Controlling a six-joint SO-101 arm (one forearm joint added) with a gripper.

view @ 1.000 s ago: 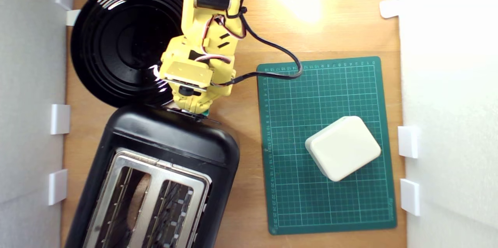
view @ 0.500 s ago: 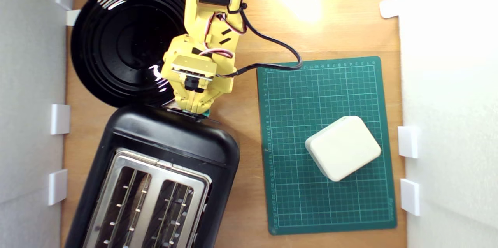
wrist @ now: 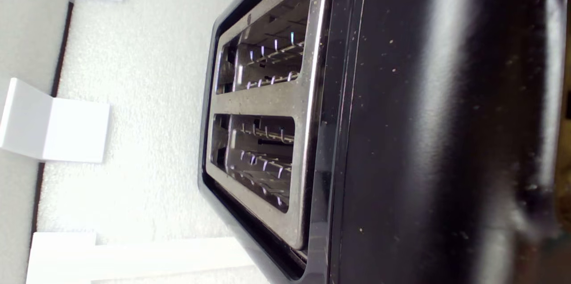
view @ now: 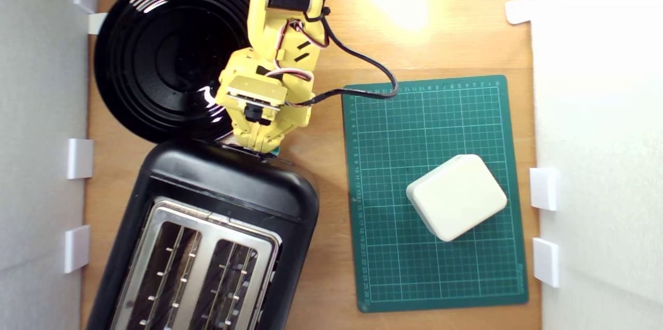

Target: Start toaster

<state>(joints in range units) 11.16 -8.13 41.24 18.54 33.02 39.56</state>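
Observation:
The glossy black toaster (view: 217, 185) sits at the lower part of the exterior view's left, its silver top plate (view: 207, 247) showing two slots with wire guides. A sliver of the teal lever knob (view: 275, 152) peeks out at the toaster's near end. My yellow gripper (view: 256, 144) points down right at that end, against the knob, and the wrist's own body hides its fingertips. In the wrist view the toaster (wrist: 424, 141) fills most of the frame, very close, with the slotted plate (wrist: 267, 103) beyond. No fingers show there.
A round black plate (view: 160, 55) lies beside the arm, touching the toaster's end. On the exterior view's right a green cutting mat (view: 414, 128) carries a cream rounded box (view: 457, 196). White walls with brackets (view: 80, 158) border both sides. A black cable (view: 373, 68) loops over the mat's corner.
A brownish shape seen in one slot a second ago has sunk out of sight. The wrist has drawn back slightly from the toaster, with the gripper tip still at the knob.

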